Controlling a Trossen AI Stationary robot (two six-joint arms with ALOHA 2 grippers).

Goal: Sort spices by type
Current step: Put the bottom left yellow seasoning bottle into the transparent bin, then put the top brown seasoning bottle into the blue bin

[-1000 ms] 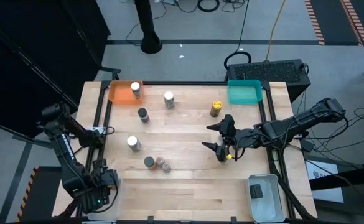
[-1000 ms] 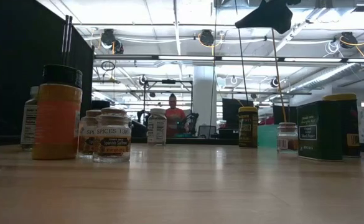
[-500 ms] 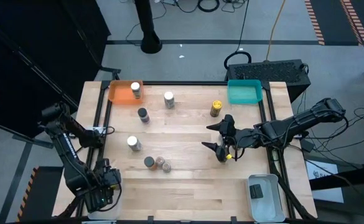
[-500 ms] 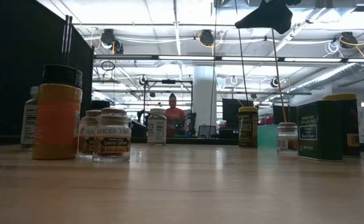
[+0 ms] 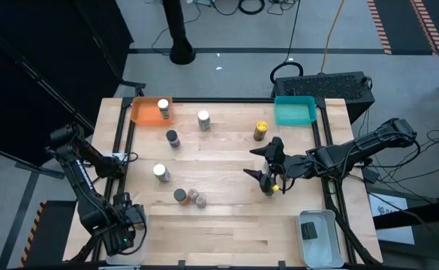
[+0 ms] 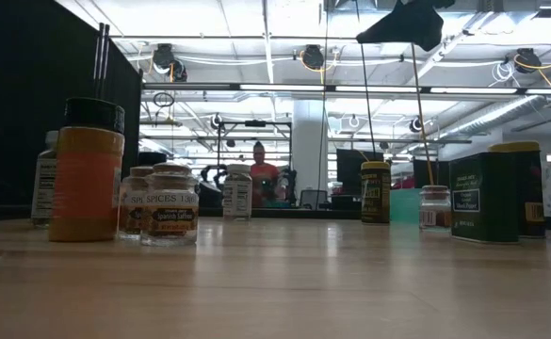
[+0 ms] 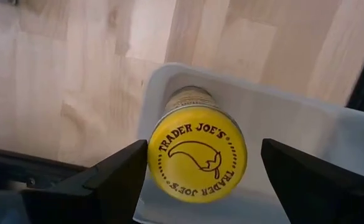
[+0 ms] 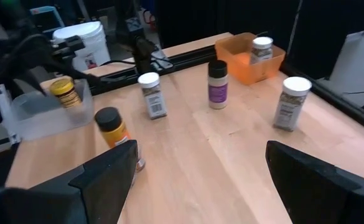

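High view, left gripper [image 5: 126, 228]: it sits at the table's near-left corner, low over that spot. You cannot judge its fingers from here.
High view, right gripper [image 5: 267, 173]: it hovers over the right half of the table with its fingers spread and nothing between them.
High view, loose spices: the gold jar [image 5: 260, 130] stands just beyond the right gripper, towards the teal tray [image 5: 295, 111]. A dark-lidded jar [image 5: 181, 196] stands well off to its left. A white-topped jar [image 5: 163, 107] already stands in the orange tray [image 5: 147, 112].
High view, nearer arm: for the gold jar, your right arm is clearly the nearer one.
Low view: an orange-filled jar [image 6: 87, 169] and small glass jars [image 6: 170, 202] stand upright on the wood. A person [image 6: 261, 175] is far behind in the room.
Left wrist view, fingers [image 7: 116, 177]: they are spread wide on either side of the yellow-lidded jar [image 7: 197, 152], with a gap on both sides.
Left wrist view, jar: it stands upright in the clear tray [image 7: 281, 118], its long axis pointing straight up at the wrist. It lies directly between the fingers.
Right wrist view, fingers [image 8: 110, 171]: they are spread and empty.
Right wrist view, far side: you see the yellow-lidded jar in its clear tray across the table.
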